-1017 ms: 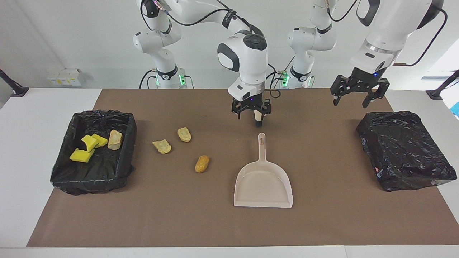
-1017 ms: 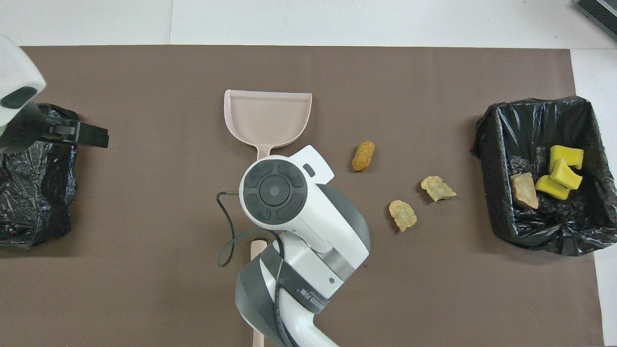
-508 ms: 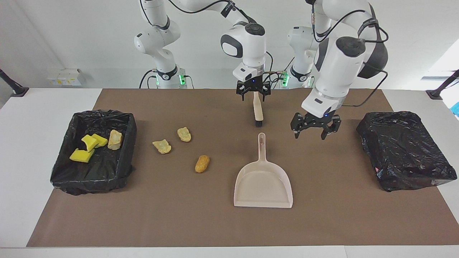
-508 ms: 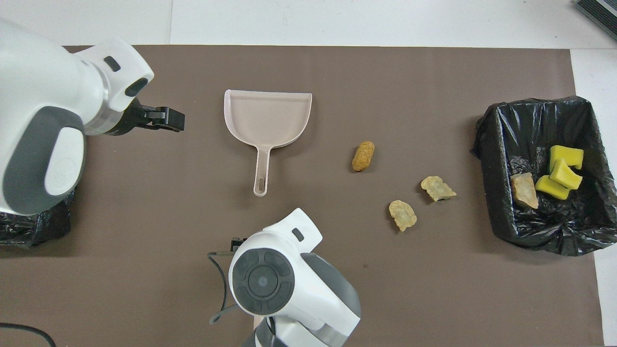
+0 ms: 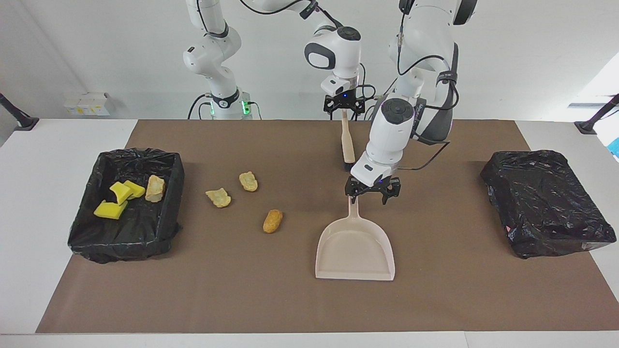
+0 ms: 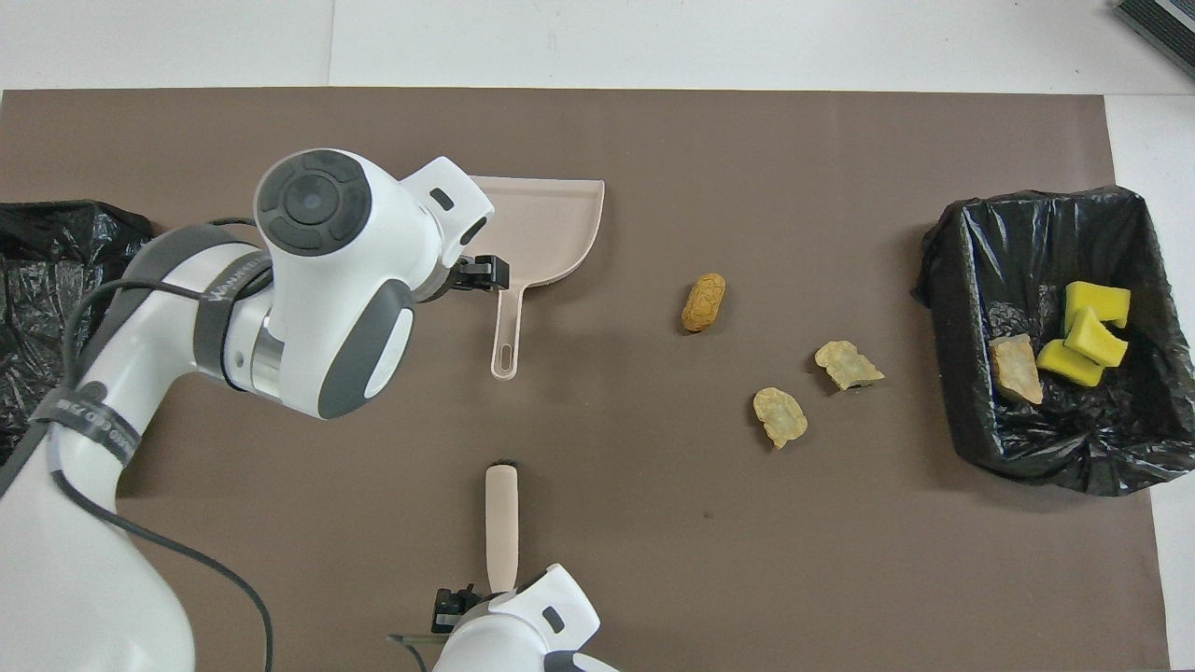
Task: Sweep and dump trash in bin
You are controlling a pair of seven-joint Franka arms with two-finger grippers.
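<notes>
A: Where does the trash lie, taking the dustpan (image 5: 355, 249) as reference?

B: A peanut and two crisps lie on the brown mat (image 5: 290, 299) beside the dustpan, toward the right arm's end. One bread lump and three yellow sponge chunks (image 5: 116, 198) sit in the open bin (image 5: 96, 241) past them.

A: Grippers?

B: Left gripper (image 5: 372, 189) is over the dustpan's handle, jaws spread, holding nothing. Right gripper (image 5: 344, 105) is above the hand brush (image 5: 346, 145), nearer the robots than the dustpan, jaws wide, gripping nothing.

Smooth beige plastic dustpan (image 5: 355, 246), crinkled glossy black bin liner (image 5: 123, 232), matt brown mat (image 5: 242, 290).
</notes>
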